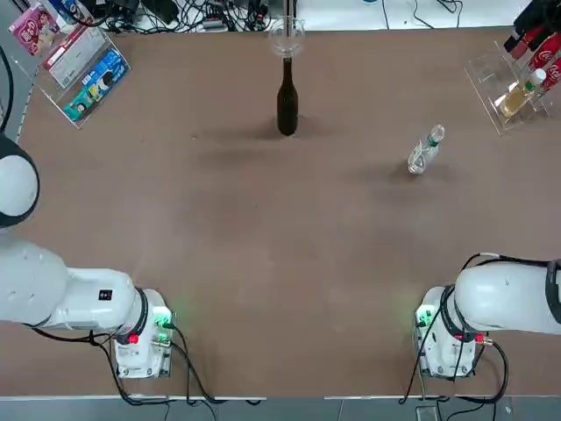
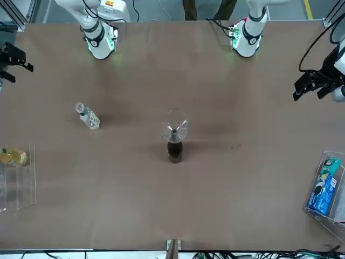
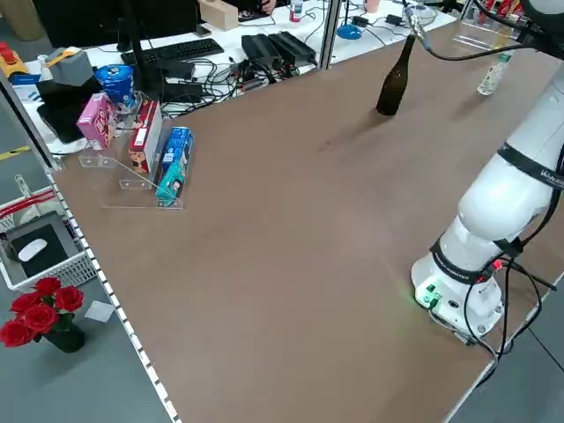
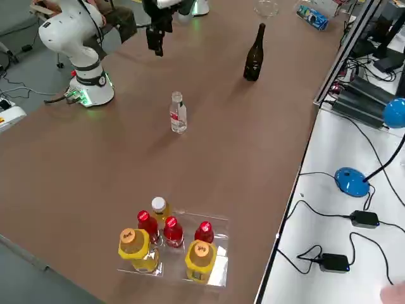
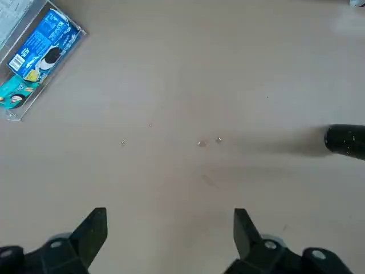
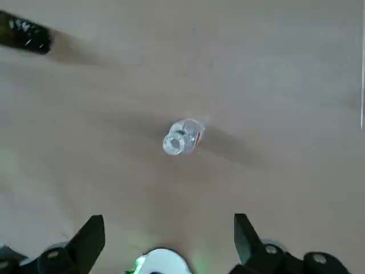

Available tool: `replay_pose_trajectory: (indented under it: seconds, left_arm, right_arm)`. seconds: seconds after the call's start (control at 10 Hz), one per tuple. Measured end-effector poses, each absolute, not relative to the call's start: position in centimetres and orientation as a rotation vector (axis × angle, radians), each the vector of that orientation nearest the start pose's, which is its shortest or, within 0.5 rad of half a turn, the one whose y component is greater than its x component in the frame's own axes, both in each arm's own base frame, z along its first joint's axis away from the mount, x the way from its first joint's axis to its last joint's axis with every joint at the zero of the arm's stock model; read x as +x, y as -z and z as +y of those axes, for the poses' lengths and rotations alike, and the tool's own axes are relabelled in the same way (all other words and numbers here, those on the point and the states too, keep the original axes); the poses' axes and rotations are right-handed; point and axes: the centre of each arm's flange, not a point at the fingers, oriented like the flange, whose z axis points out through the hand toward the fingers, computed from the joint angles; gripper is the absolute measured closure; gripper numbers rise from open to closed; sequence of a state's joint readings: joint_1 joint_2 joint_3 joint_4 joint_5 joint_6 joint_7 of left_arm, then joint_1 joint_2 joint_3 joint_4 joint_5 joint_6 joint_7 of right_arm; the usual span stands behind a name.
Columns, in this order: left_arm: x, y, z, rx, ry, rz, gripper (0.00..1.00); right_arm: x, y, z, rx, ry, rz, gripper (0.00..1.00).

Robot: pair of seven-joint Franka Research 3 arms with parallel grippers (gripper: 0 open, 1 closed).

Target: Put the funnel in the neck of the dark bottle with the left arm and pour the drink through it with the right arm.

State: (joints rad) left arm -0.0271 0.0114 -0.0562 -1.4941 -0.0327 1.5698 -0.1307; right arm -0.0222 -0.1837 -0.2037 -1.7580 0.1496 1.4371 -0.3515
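1. The dark bottle [image 1: 287, 107] was seen standing upright near the far edge of the table [image 1: 263, 263], roughly midway between its sides.
2. The funnel [image 1: 287, 37] was seated in the bottle's neck, its wide cone uppermost.
3. The drink [image 1: 425, 151] was found upright on the robot's right half of the table, well apart from the dark bottle, with bare tabletop all around it.
4. The left gripper [image 5: 170, 231] was held above bare tabletop on the robot's left side, near that table edge; its fingers were spread wide and nothing was grasped.
5. The right gripper [image 6: 169, 235] was held high over the near right part of the table, looking down on the drink; its fingers were likewise spread, with nothing between them.
6. A clear rack of bottles [image 4: 171, 244] was placed at the far right corner, and a clear stand of snack boxes [image 1: 83, 74] at the far left corner.
7. A broad stretch of bare tabletop was left between the arm bases and the two bottles.
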Motion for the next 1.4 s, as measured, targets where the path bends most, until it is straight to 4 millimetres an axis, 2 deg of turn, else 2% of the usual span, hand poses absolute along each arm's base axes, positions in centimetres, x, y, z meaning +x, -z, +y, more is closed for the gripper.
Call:
replay_pose_trajectory:
  seconds: [0.2, 0.5, 0.7, 0.9, 1.2, 1.4]
  left_arm:
    - [55.6, -65.4, -5.2, -3.18, 0.095, -0.068, 0.02]
    - [56.0, -65.6, -5.6, -3.181, 0.104, -0.057, 0.02]
    - [56.6, -65.1, -4.5, -3.178, 0.096, -0.063, 0.02]
    - [56.8, -64.9, -4.1, -3.178, 0.092, -0.051, 0.02]
    - [56.8, -65.1, -4.5, -3.178, 0.097, -0.012, 0.02]
    - [56.7, -65.1, -5.3, -3.18, 0.098, 0.012, 0.02]
  right_arm:
    - [46.2, -64.1, -8.0, -2.998, -0.137, 0.034, 0.0]
    - [45.9, -66.2, -7.1, -3.076, -0.065, 0.159, 0.0]
    - [46.4, -66.7, -7.2, -3.092, 0.008, 0.191, 0.0]
    - [46.6, -66.8, -6.2, -3.125, 0.023, 0.205, 0.0]
    - [46.0, -67.5, -5.1, -3.136, 0.016, 0.201, 0.0]
    - [45.3, -67.9, -5.9, -3.133, 0.017, 0.232, 0.0]
